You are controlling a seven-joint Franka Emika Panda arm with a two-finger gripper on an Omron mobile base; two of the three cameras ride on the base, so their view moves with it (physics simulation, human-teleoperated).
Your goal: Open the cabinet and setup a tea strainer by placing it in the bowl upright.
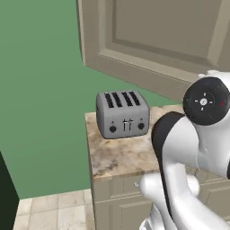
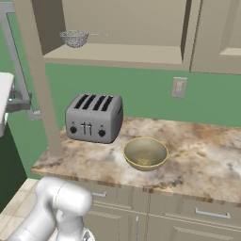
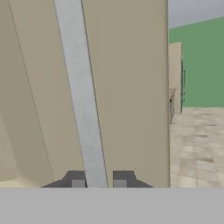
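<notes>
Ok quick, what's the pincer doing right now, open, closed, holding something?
Pincer: shut on the cabinet handle, one fingertip on each side of the grey bar.

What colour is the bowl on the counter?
Olive-tan bowl with a yellowish rim, clearest in the right base view.

In the right base view, the tea strainer [image 2: 74, 38] is seen at the upper left of the frame, resting on the shelf inside the cabinet [image 2: 117, 54], whose door [image 2: 35, 70] is swung out toward the left edge. Below it, on the surface [image 2: 197, 160], the toaster [image 2: 94, 117] is placed left of centre, with the bowl [image 2: 145, 153] just to its lower right, apart from it. A wall outlet [image 2: 179, 87] is set behind, right of centre. In the hand view, the handle [image 3: 81, 96] is seen running between the jaws at the bottom of the frame.
</notes>
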